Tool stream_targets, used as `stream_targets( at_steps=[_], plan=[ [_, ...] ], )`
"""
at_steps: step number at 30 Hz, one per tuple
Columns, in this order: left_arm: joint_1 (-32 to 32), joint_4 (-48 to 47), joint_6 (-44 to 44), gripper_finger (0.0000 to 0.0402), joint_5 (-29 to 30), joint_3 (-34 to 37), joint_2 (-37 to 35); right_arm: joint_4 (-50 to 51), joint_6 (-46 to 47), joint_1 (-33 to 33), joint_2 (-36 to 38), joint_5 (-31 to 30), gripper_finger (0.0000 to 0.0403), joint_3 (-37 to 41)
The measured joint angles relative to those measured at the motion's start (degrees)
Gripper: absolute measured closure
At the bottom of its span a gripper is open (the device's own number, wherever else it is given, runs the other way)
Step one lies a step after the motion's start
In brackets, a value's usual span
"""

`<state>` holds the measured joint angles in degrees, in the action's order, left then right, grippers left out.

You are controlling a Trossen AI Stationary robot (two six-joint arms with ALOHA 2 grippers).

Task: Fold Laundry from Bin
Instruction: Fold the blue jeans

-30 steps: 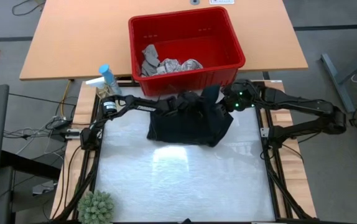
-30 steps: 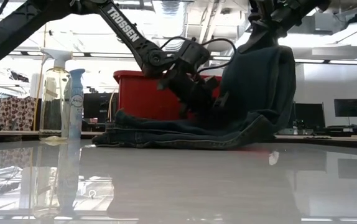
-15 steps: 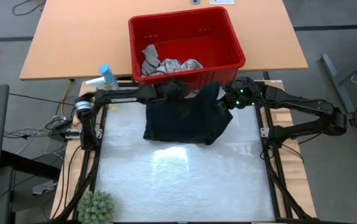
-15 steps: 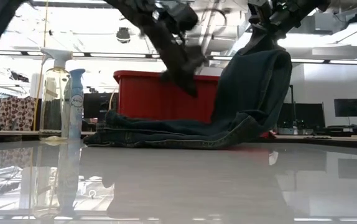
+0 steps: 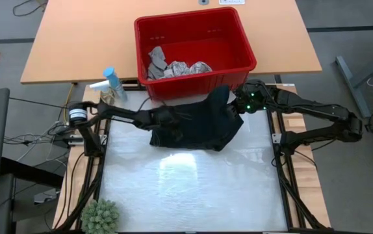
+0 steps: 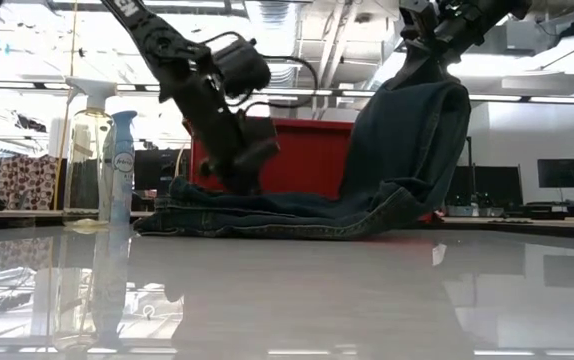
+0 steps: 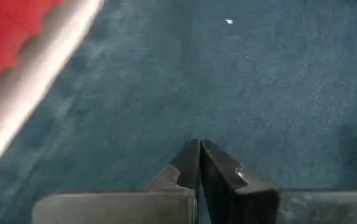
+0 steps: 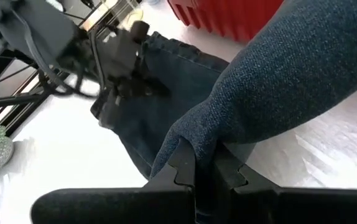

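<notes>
Dark navy trousers [image 5: 199,130] lie bunched at the table's far edge, in front of the red bin [image 5: 248,45]. Their right part is lifted and drapes down from my right gripper [image 5: 232,107], which is shut on them high up [image 6: 419,45]. My left gripper [image 5: 171,125] is shut with nothing between its fingers. It slants down over the left part of the lying trousers [image 6: 267,215], at their top surface [image 6: 247,182]. A grey cloth [image 5: 156,62] and a leaf-print white cloth [image 5: 190,68] lie in the bin. My left gripper points its shut fingertips [image 7: 198,152] at the trousers' flat cloth [image 7: 259,81]; whether they touch it I cannot tell. My right gripper pinches a bunched fold of the trousers [image 8: 194,140] between its two fingers, slanting down from the table's right. The cloth hangs below it in a thick drape [image 6: 407,140], its lower part on the table.
Two spray bottles [image 5: 112,84] stand at the far left corner [image 6: 119,165]. A small green plant [image 5: 101,216] sits at the near left corner. The white tabletop [image 5: 193,188] stretches toward the near edge. The bin stands on a wooden table [image 5: 76,39] behind.
My left gripper has risen out of the middle of the trousers, swung toward the table's left and come down again over their left part, staying shut. The lying part of the trousers has slid a little toward the left. My right gripper still holds the raised part.
</notes>
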<state>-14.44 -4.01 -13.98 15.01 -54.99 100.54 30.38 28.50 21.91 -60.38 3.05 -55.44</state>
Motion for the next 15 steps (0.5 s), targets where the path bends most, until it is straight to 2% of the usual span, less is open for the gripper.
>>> stream_targets(
  at_steps=[6,11,15],
  plan=[
    [-0.28,2.32,-0.21,0.0401,-2.10,-0.65,5.98,0.22,0.36,-0.15,0.00,0.01,0.0366,0.00],
    [-0.28,3.02,1.16,0.0401,-4.43,-4.25,9.72,-0.54,1.43,-0.08,0.02,0.22,0.0366,0.00],
    [-0.26,3.89,1.22,0.0401,-6.69,-7.40,12.22,-3.38,1.49,-0.61,0.02,2.75,0.0366,0.00]
  ],
)
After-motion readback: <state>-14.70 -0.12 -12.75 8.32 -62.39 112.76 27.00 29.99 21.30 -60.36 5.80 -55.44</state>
